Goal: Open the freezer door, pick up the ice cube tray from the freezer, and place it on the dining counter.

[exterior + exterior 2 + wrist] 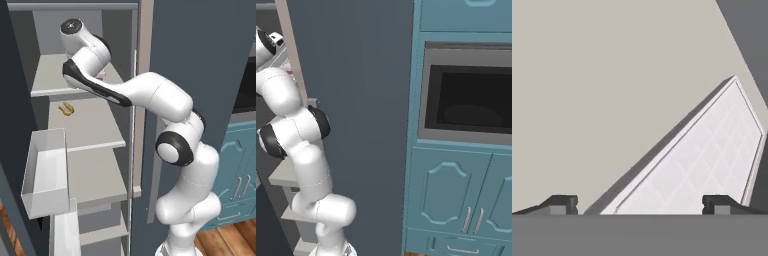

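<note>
The hand (639, 204) hangs low over an upper shelf (52, 75) inside the freezer (85, 125), its two fingertips (562, 204) spread wide with nothing between them. The ice cube tray (702, 160) lies flat on that shelf just ahead of the hand, one long edge running diagonally, its far corner close to the dark wall of the freezer, with bare shelf to the other side. On the shelf below lies a small yellow thing (66, 108), and a white bin (46, 172) hangs on the open freezer door (12, 150).
</note>
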